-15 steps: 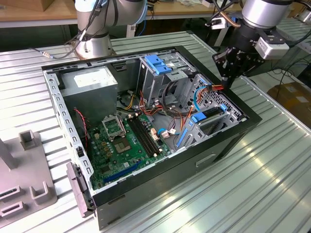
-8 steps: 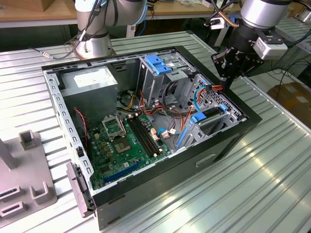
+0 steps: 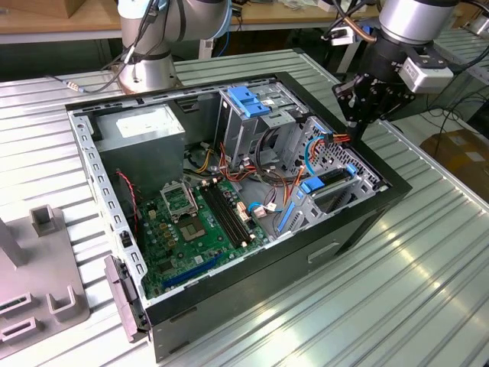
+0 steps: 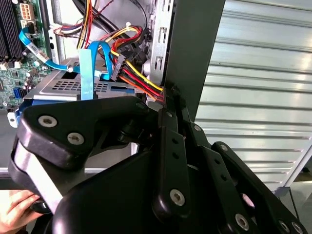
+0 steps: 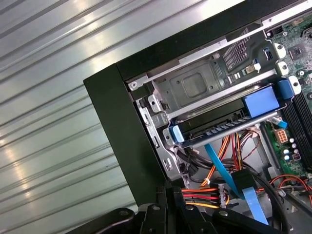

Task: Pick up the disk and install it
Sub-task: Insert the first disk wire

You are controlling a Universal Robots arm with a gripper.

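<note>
Ribbed table (image 5: 48, 97); cables (image 5: 204, 195) beside the disk (image 5: 212, 124)

Tool (image 3: 355, 130) pointing down off angled arm (image 3: 412, 19), fingers (image 4: 168, 114) closed on wires.

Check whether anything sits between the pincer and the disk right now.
Yes. In the first wrist view, a red, yellow and orange wire bundle and a flat blue cable cross the space between the pincer and the disk.
</note>
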